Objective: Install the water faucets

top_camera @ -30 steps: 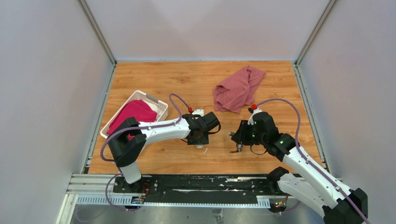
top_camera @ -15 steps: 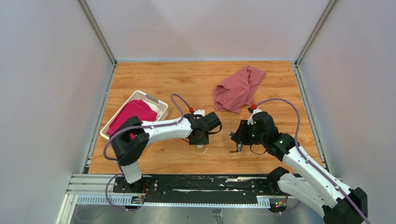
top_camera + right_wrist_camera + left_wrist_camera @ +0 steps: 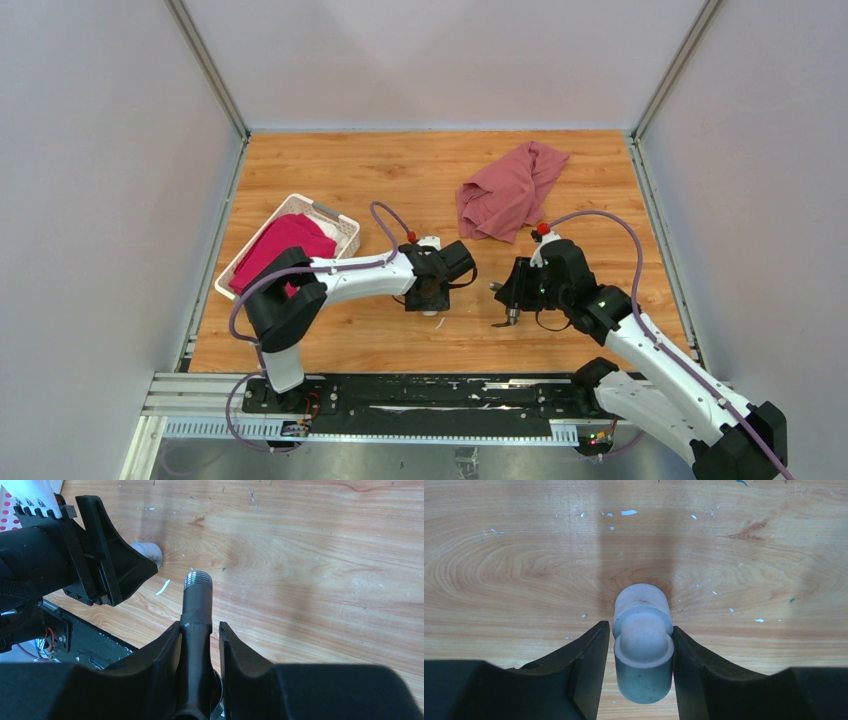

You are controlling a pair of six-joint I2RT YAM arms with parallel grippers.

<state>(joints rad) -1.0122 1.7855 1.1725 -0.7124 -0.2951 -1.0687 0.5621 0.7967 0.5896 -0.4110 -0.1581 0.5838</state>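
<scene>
A stubby white fitting stands on the wood between the fingers of my left gripper. The right finger touches it, and a thin sliver of wood shows on the left side. From above, that gripper points down at mid-table with the fitting just below it. My right gripper is shut on the dark grey tap. The tap's threaded silver end points toward the left gripper and the fitting. From above, the right gripper holds the tap a short way right of the left one.
A dusty-red cloth lies crumpled at the back, right of centre. At the left stands a white slatted basket with magenta fabric in it. Grey walls close in the table on three sides, and a black rail runs along the near edge.
The left arm's elbow has shifted slightly to the right. Both grippers stay where they were, and the right arm has not moved.
</scene>
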